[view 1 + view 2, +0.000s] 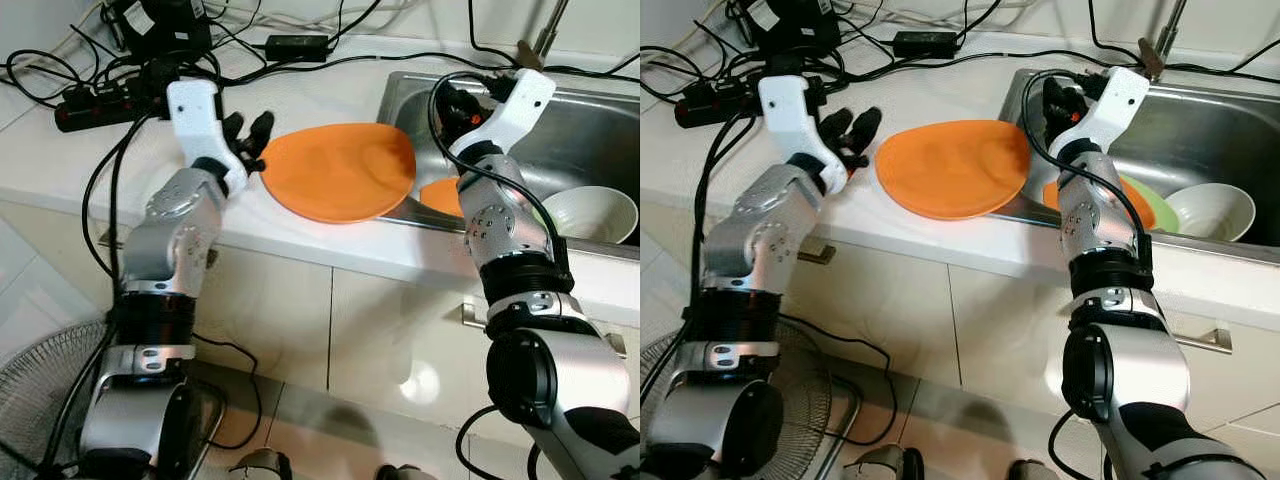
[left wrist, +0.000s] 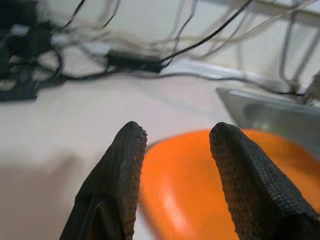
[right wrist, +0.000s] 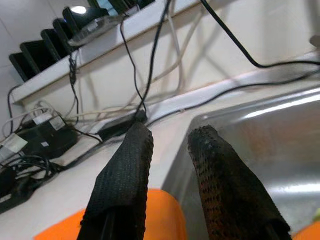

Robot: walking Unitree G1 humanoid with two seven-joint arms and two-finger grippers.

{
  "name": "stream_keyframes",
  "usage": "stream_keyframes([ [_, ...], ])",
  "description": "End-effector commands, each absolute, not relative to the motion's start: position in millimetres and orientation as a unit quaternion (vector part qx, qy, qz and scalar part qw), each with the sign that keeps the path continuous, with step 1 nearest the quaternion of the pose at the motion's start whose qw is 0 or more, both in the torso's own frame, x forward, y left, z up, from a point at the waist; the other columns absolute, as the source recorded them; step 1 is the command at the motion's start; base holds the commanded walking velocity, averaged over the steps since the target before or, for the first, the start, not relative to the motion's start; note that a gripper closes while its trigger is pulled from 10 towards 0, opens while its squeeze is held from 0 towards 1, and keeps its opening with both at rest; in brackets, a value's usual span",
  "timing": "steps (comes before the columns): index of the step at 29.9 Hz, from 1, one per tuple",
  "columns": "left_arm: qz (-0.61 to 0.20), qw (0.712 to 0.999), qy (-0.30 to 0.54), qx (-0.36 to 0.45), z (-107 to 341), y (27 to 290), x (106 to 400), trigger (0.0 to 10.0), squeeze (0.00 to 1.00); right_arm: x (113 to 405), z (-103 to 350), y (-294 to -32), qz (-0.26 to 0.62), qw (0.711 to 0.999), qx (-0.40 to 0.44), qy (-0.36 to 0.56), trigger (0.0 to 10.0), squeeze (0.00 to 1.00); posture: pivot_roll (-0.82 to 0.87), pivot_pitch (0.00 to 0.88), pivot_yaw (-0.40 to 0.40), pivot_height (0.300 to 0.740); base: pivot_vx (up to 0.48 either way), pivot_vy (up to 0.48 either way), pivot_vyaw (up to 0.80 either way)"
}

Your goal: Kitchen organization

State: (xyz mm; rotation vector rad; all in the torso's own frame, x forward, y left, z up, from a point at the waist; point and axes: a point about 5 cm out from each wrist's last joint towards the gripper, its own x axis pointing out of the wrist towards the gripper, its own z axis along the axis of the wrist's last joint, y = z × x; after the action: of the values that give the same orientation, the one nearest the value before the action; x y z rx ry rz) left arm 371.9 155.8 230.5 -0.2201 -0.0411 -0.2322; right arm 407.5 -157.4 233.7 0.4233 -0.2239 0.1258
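Note:
A large orange plate [image 1: 340, 170] lies on the white countertop [image 1: 90, 160], its right rim overhanging the sink's [image 1: 600, 130] left edge. My left gripper [image 1: 248, 132] hovers at the plate's left rim, open, with nothing between its fingers [image 2: 117, 170]; the plate [image 2: 190, 185] lies just beyond the tips. My right gripper [image 1: 1060, 100] hangs over the sink's left edge by the plate's far right side, open and empty. In the right wrist view the plate [image 3: 160, 215] sits below the fingers [image 3: 125, 170].
In the sink lie a second orange plate [image 1: 440, 195], a green plate [image 1: 1145, 195] and a white bowl [image 1: 590, 212]. A power strip [image 1: 95, 105], an adapter [image 1: 295, 45] and tangled cables crowd the counter's back. A faucet [image 1: 545, 35] stands behind the sink. A fan [image 1: 30, 390] stands on the floor.

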Motion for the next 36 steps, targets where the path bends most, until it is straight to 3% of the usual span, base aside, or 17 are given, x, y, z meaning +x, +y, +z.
stream_keyframes([
  [1,-0.132,0.983,-0.002,-0.126,228,160,369,10.0,1.0,407,236,-156,0.066,0.969,0.211,-0.112,10.0,0.0,0.14,0.097,0.034,0.74,0.0,0.0,0.0],
  [4,-0.171,0.978,0.024,-0.118,221,159,363,10.0,1.0,406,234,-155,0.062,0.97,0.21,-0.108,10.0,0.0,0.14,0.096,0.035,0.74,0.0,0.0,0.0],
  [13,-0.188,0.968,0.072,-0.148,212,159,353,10.0,1.0,405,231,-147,0.068,0.974,0.191,-0.102,10.0,0.0,0.15,0.089,0.038,0.74,0.0,0.0,0.0],
  [26,-0.157,0.968,0.116,-0.159,204,173,350,10.0,1.0,403,224,-141,0.069,0.977,0.181,-0.091,10.0,0.0,0.16,0.077,0.044,0.74,0.0,0.0,0.0],
  [29,-0.139,0.96,0.136,-0.202,201,175,351,10.0,1.0,402,224,-140,0.069,0.977,0.182,-0.091,10.0,0.0,0.16,0.081,0.045,0.74,0.0,0.0,0.0],
  [30,-0.136,0.959,0.138,-0.208,201,175,351,10.0,0.0,402,224,-140,0.069,0.977,0.182,-0.091,10.0,0.0,0.16,0.083,0.045,0.74,0.0,0.0,0.0],
  [36,-0.143,0.939,0.146,-0.278,209,175,353,10.0,0.0,402,225,-141,0.065,0.978,0.179,-0.091,10.0,0.0,0.16,0.091,0.049,0.74,0.0,0.0,0.0],
])
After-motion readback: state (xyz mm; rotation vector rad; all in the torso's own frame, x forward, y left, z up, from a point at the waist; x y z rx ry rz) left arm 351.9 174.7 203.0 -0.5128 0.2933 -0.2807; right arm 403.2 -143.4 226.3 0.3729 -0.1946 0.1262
